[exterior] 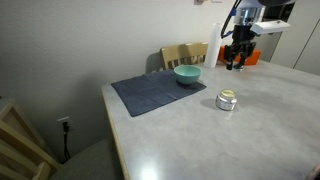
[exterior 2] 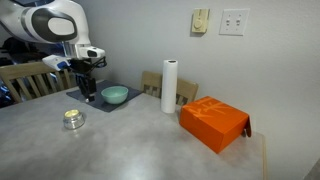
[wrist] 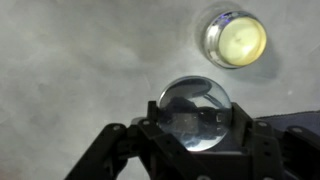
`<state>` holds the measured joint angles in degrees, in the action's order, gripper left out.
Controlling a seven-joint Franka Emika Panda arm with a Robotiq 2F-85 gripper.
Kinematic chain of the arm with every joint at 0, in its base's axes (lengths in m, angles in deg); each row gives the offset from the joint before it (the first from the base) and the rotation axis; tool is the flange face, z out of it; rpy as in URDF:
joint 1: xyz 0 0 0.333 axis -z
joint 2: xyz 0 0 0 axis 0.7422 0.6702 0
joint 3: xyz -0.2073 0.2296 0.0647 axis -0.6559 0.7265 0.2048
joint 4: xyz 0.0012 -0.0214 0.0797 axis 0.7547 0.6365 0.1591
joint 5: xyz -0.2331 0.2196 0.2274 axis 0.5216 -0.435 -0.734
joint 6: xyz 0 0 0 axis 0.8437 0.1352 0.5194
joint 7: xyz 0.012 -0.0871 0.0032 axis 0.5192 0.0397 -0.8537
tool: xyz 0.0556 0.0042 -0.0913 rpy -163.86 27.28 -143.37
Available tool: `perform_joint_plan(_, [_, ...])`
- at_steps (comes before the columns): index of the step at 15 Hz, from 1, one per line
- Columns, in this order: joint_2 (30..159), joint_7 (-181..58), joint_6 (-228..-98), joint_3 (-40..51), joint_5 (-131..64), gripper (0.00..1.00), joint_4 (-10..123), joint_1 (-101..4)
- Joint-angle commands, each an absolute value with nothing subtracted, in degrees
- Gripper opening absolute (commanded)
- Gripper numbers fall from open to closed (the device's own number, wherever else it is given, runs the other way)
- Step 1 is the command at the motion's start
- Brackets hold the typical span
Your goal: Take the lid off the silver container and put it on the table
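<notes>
Though both exterior views show it too small to make out, the lid [wrist: 195, 103] is plain in the wrist view: a round, shiny clear dome set between the fingers [wrist: 150, 128] of the Robotiq gripper [wrist: 196, 122], which press against its rim from either side. Whether its underside touches the table [wrist: 70, 60] I cannot tell. The silver container [wrist: 235, 38] stands uncovered on the bare grey top near the gripper, apart from the lid, with a pale yellow filling showing inside. In both exterior views the tin [exterior: 226, 99] [exterior 2: 73, 119] sits toward the middle of the table [exterior: 200, 140] [exterior 2: 130, 150], just off one edge of the dark placemat [exterior: 150, 93] [exterior 2: 100, 103]. The gripper [exterior: 236, 64] [exterior 2: 88, 93] hangs low, on the side of the tin away from the robot's base. A teal bowl [exterior: 187, 74] [exterior 2: 115, 95] rests on the placemat, at the corner that lies closest to a wooden chair [exterior: 185, 54] pushed in at the table's edge. An orange box [exterior 2: 214, 122] lies near a rounded corner of the table, and a paper towel roll [exterior 2: 170, 85] stands upright between that box and the bowl.
</notes>
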<state>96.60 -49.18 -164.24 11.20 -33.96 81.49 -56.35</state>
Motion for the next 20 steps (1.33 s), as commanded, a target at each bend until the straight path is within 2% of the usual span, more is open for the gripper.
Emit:
perform_joint_plan(1, [95.6,-52.6,-170.3,10.1,-35.9,0.44,85.8,-52.8])
perform_joint_plan(6, [99.8,-57.0,-174.0,9.4,-38.9,0.44,85.3,-49.2])
perform_joint_plan(20, [113.6,-59.3,-168.3,9.9,-40.4,0.44,74.5,-49.2])
